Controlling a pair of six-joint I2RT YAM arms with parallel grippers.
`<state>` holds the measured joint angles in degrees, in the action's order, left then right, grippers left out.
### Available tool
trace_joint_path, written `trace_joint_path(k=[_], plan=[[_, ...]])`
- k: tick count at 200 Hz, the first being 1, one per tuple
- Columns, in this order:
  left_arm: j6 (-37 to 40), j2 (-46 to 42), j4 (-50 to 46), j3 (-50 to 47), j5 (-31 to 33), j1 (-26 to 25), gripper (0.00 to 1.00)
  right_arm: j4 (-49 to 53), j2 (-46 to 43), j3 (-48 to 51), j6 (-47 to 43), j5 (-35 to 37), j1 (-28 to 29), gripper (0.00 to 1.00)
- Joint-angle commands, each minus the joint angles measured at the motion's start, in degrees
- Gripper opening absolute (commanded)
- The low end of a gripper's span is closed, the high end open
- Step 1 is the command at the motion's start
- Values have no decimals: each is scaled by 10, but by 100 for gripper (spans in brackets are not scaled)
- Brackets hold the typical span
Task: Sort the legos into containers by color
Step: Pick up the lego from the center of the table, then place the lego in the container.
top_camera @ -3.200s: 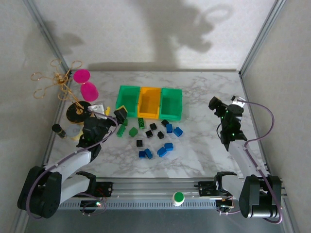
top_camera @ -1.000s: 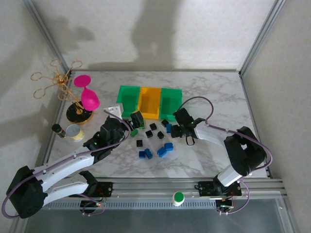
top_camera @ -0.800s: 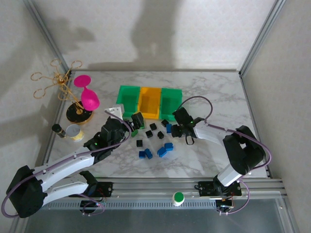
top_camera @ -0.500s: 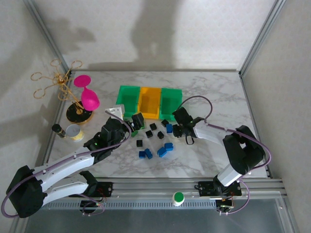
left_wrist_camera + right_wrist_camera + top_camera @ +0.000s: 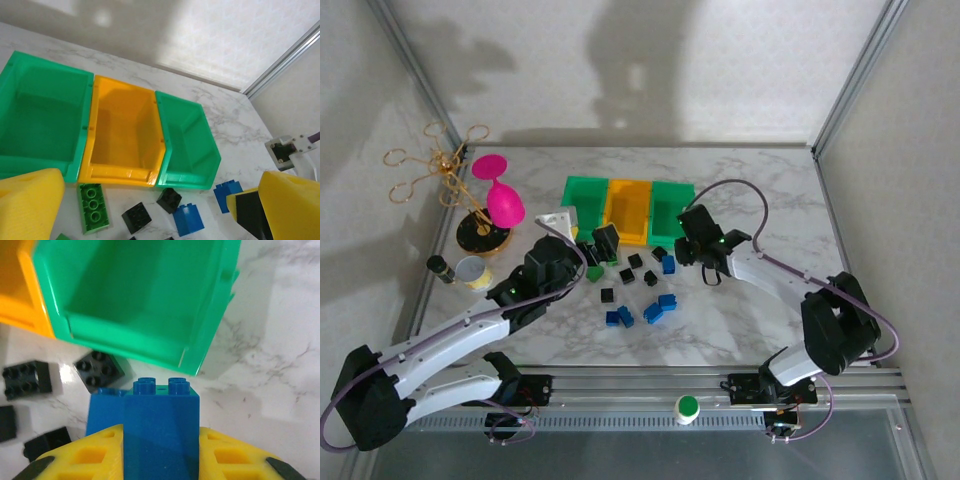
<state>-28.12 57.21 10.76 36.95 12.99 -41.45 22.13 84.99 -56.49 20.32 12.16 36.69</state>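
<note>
Legos [image 5: 667, 300] lie scattered on the marble table [image 5: 760, 190], green, black and blue mixed, at 6 o'clock of the containers [image 5: 627, 238]. The 3 bins sit in a touching row: left green bin [image 5: 40, 115] at 9 o'clock, orange-yellow bin [image 5: 120, 130] in the middle, right green bin [image 5: 187, 145] at 3 o'clock.

Right gripper [image 5: 160, 460] is clamped on 1 blue lego [image 5: 161, 425], studs facing away from the wrist camera, a yellow pad [image 5: 85, 457] pressing each side. The held brick sits just at 6 o'clock of the right green bin's front wall, apart from it. In the right wrist view 1 black lego [image 5: 100, 370] lies at 10 o'clock of the held brick, near the bin's front corner.

Left gripper [image 5: 160, 210] has its jaws wide apart with nothing between them. It is over the pile's 9 o'clock side, facing the bins. A long green lego [image 5: 92, 207] lies flat just at 6 o'clock of the seam between left green bin and orange-yellow bin. 2 black bricks [image 5: 136, 216] and 1 blue brick [image 5: 187, 219] lie at 3 o'clock of it.

A pink glass is at 9 o'clock of the bins, well apart.
</note>
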Motion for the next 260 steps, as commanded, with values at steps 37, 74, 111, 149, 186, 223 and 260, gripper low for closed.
trace_joint_path(k=[37, 74, 111, 149, 186, 223, 260], plan=[[-5, 38, -9, 43, -14, -4, 99, -1, 31, -70, 23, 42, 5, 31], [-6, 63, 0, 52, -10, -4, 99, -22, 97, -124, 26, 61, -2, 31], [-9, 89, 12, 61, -6, -4, 99, -48, 161, -164, 24, 57, -17, 31], [-3, 110, 19, 70, 0, -3, 99, -55, 228, -219, 16, 67, -26, 31], [-1, 111, 34, 60, 11, -3, 99, -59, 278, -263, 7, 62, -36, 32], [-4, 117, 31, 61, 23, -2, 99, -57, 315, -296, -2, 64, -39, 32], [-7, 115, 35, 52, 26, -2, 99, -60, 334, -304, -4, 66, -42, 34]])
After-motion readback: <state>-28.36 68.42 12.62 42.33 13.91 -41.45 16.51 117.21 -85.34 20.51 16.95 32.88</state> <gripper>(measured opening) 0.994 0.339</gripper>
